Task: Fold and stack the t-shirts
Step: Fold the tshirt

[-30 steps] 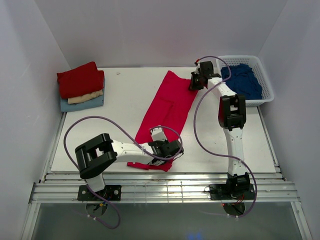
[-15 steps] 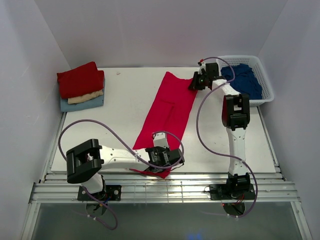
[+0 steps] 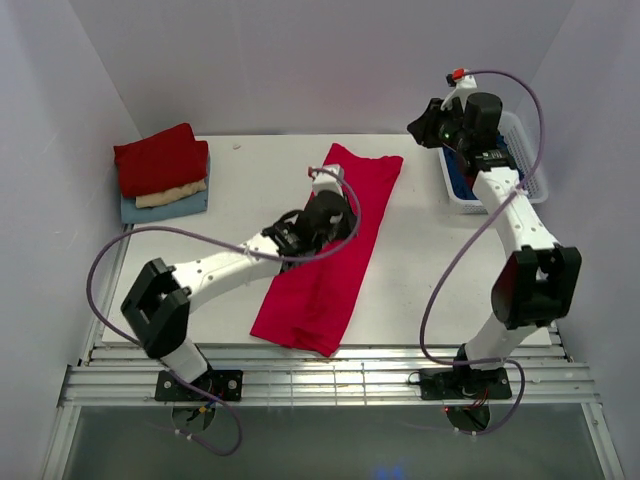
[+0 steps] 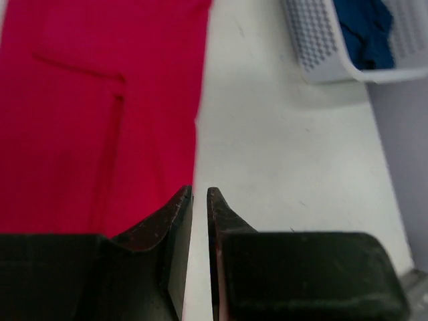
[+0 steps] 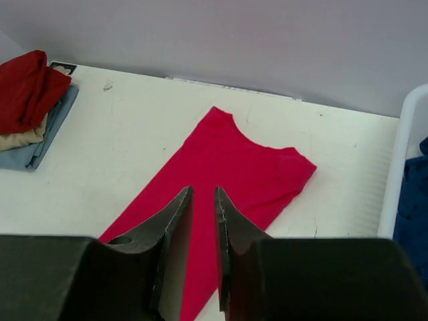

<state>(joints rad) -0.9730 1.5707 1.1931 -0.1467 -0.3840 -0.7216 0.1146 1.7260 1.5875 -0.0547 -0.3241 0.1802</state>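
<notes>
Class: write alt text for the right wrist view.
A folded crimson shirt lies diagonally on a white table, seen past the right gripper, slightly open and empty. Folded shirts are stacked at left; a white basket at right.

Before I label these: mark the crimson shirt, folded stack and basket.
crimson shirt [image 3: 318, 292], top view, lower panel
folded stack [image 3: 160, 160], top view, dark red top layer
basket [image 4: 317, 47], left wrist view, lattice wall

White desk [image 3: 250, 190] sitting inside a pale booth
Behind the desk a bare back wall [image 3: 300, 60] is rising, a left wall [image 3: 40, 220] and a right wall [image 3: 605, 300] are closing in beside it, metal rails [image 3: 330, 385] are running along its near edge, and soft even light is falling across it.
</notes>
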